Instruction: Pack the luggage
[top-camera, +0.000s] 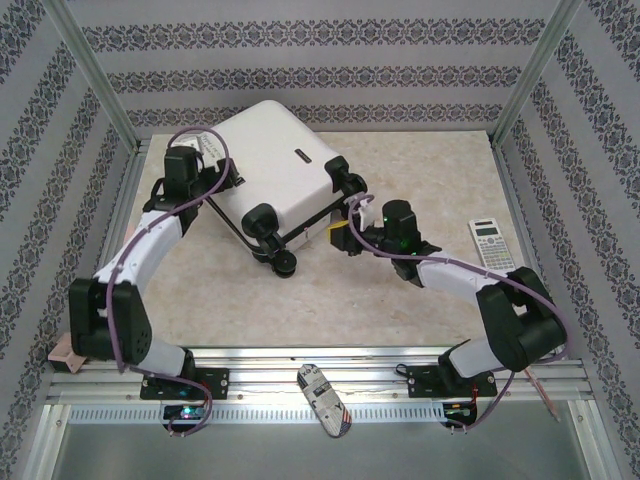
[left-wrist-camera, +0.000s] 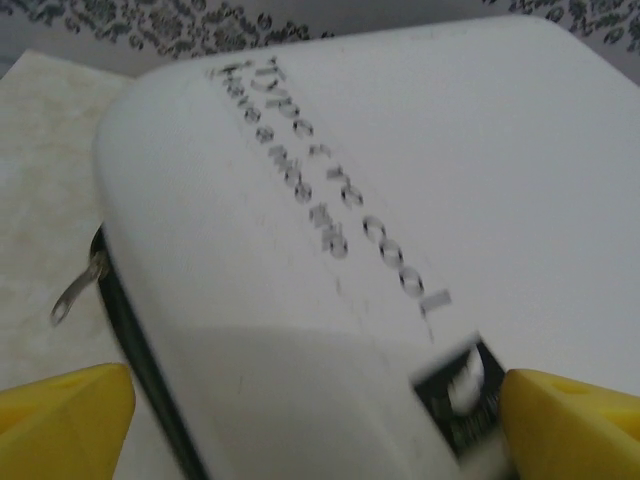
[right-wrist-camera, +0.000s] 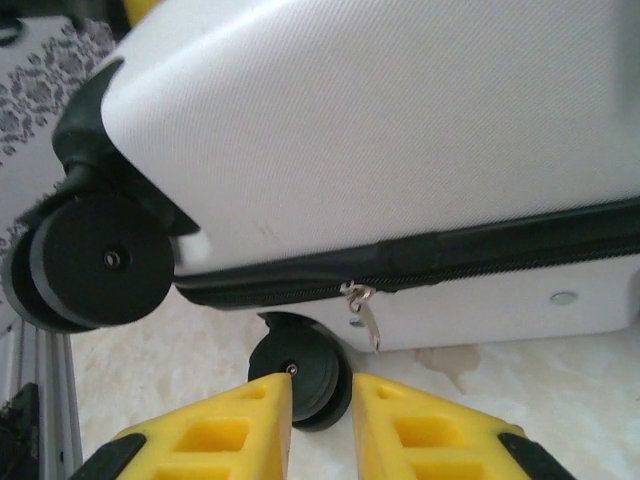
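I am reaching my left end effector in at the left edge of the luggage, which is lying flat on the pale surface towards the back, turned at a slant with its white shell facing up. Through my left wrist camera, my yellow fingers are standing wide apart, released, with the rounded corner of the luggage sitting between them. Grey printed lettering is running across the shell, too blurred for me to read. A small metal zipper pull is hanging off the black band at the left side.

Moving right, my right end effector is sitting low at the near right corner of the luggage. Its yellow fingers are standing close together with a narrow gap, and a small black wheel is showing well beyond their tips. Above, the black zipper band is running along the white shell with a silver pull dangling, and a larger black wheel is showing at the left.

Further right, well apart from the luggage, a calculator is lying on the surface
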